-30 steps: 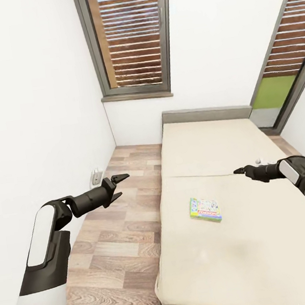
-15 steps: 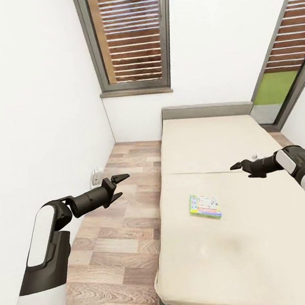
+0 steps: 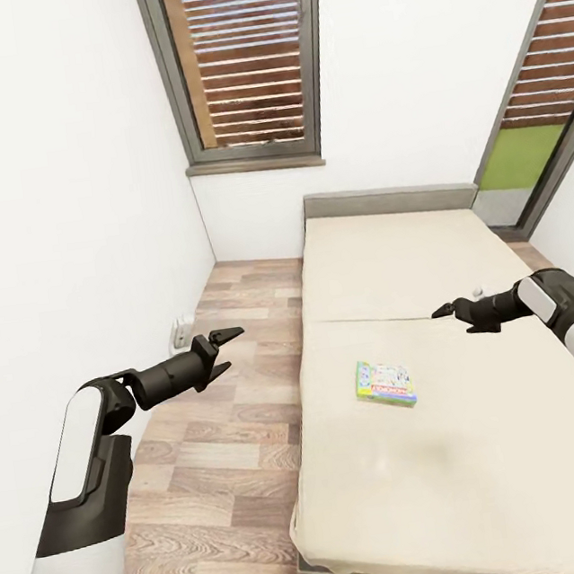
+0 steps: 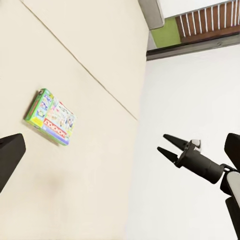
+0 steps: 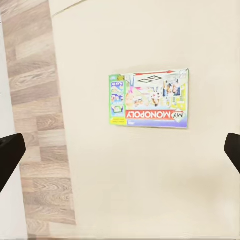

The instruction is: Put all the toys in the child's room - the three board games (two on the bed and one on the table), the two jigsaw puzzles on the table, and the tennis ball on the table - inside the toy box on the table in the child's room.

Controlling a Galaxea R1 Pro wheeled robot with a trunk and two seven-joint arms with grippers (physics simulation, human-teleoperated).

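Here 1 board game on bed; both grippers' jaws apart, empty.

White walls, wood floor, slatted window.

A green-edged Monopoly board game lies flat on the cream bed, alone on the mattress. Well apart from it, the right gripper hangs over the bed with its two pointed fingers spread, touching nothing.
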